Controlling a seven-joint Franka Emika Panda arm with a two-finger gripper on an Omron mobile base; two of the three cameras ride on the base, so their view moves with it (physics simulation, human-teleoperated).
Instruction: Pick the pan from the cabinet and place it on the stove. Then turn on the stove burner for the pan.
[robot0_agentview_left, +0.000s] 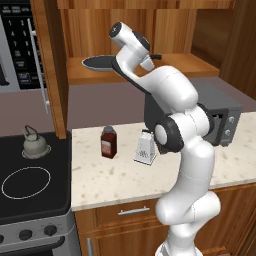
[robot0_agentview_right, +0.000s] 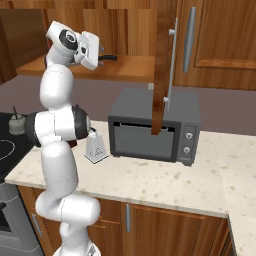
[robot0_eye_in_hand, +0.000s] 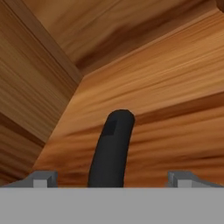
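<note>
Even flat rendered light, soft shadows, slight blur.

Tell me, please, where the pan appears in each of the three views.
Left base view: pan on the cabinet shelf, upper centre, behind the arm.
Right base view: its handle on the shelf, upper left.
Hand view: handle between the open fingertips.
Shared landmark: the shelf.

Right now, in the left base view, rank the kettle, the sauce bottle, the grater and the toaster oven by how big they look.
1. toaster oven, largest though partly hidden by the arm
2. grater
3. kettle and bottle: too alike to rank
</note>
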